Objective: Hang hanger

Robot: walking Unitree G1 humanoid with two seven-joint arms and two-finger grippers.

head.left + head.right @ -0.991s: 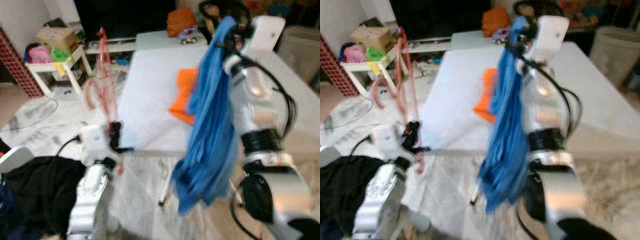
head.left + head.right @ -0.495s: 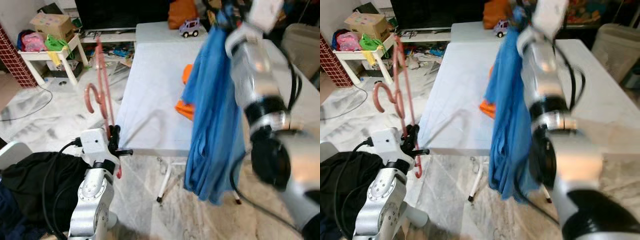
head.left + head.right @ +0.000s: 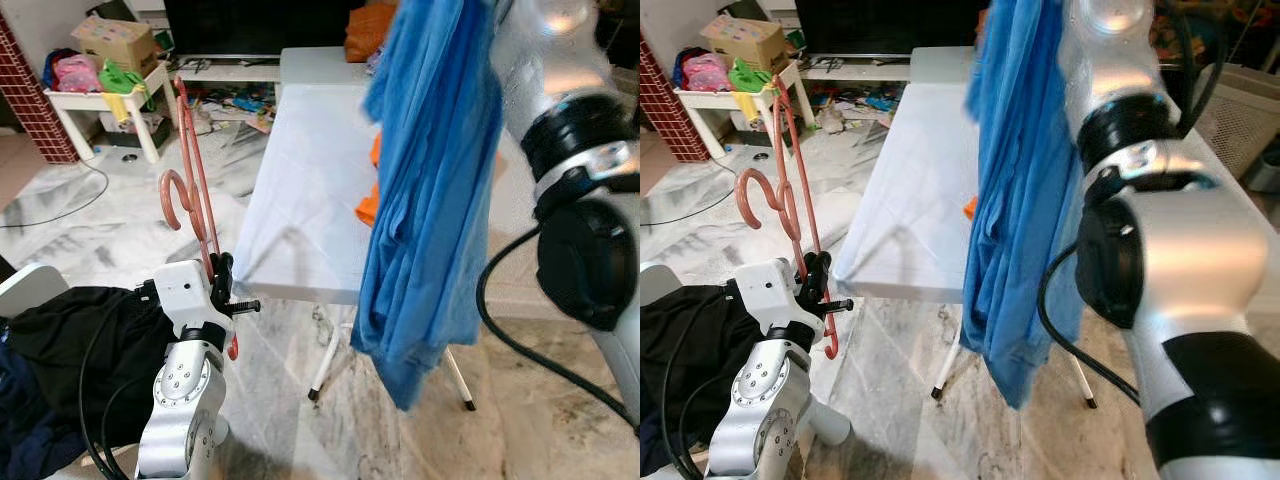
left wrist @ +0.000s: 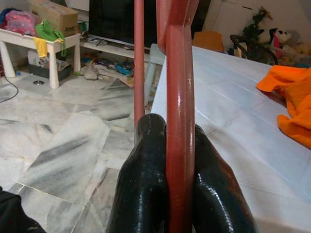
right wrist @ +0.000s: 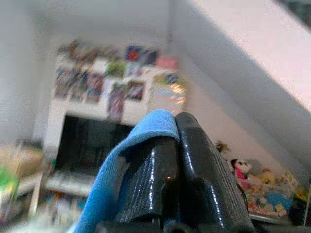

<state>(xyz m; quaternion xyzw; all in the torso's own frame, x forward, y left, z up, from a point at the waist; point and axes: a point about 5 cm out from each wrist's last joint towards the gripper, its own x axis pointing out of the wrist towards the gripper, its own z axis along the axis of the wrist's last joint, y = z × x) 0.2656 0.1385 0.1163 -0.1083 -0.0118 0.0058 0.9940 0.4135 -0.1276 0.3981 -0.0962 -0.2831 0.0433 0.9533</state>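
Left gripper [image 4: 177,160] pinching pink hanger [image 3: 190,190], 9 o'clock. Right gripper [image 5: 177,170] pinching blue shirt [image 3: 430,190], 1 o'clock; collar cut off.

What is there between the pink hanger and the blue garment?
Between the pink hanger and the blue garment, the eye views show the white table.
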